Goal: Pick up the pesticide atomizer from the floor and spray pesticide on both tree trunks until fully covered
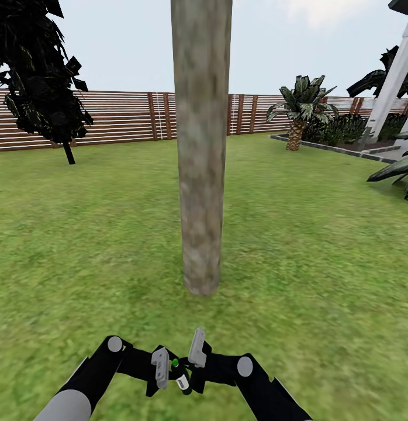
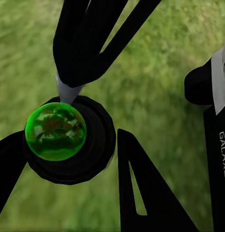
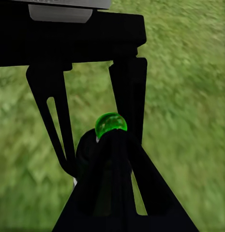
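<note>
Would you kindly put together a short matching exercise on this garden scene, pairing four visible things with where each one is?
Things:
1. tree trunk
2. pesticide atomizer
3. wooden fence
4. palm

Places:
A. far right, beside a paved border
B. between the left gripper and the right gripper
C. running along the back of the lawn
D. upright on the grass straight ahead of the robot

Pairs: 1-D, 2-B, 3-C, 4-A
</note>
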You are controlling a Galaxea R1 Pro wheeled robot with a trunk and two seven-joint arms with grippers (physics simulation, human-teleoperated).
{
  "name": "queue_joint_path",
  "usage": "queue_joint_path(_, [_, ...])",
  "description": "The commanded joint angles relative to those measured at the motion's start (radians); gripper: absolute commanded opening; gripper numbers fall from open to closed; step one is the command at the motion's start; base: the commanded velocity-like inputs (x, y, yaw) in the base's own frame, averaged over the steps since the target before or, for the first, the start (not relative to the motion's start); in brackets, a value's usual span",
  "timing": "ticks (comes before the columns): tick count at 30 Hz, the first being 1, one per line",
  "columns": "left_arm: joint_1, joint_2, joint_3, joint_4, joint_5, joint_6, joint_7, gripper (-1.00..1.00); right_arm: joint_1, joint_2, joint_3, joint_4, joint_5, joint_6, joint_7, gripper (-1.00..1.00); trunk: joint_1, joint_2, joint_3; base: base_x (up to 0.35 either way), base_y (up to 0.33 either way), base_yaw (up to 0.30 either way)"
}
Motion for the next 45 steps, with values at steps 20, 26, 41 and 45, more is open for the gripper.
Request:
queue_joint_path(20, [0.012,0.153,-0.005,0.017,-0.024,0.003,0.005,-1.00,0.000,0.000,0.000,0.000,-0.001,0.000,0.000,-1.00,0.000,0.000,0.000,0.000,0.000,0.000])
queue_joint_path(26, [0.014,0.228,0.001,0.017,-0.041,0.007,0.016,-1.00,0.001,-0.002,-0.003,-0.001,0.001,0.001,-0.001,-1.00,0.000,0.000,0.000,0.000,0.000,0.000])
queue_joint_path(41, [0.015,0.318,0.032,0.028,-0.033,0.029,0.218,-1.00,0.001,-0.114,-0.023,0.094,-0.003,-0.006,-0.041,1.00,0.000,0.000,0.000,0.000,0.000,0.000])
queue_joint_path(45, [0.015,0.281,0.156,0.128,-0.027,0.050,0.441,-1.00,0.002,-0.157,-0.153,0.284,-0.006,-0.019,-0.254,1.00,0.000,0.000,0.000,0.000,0.000,0.000])
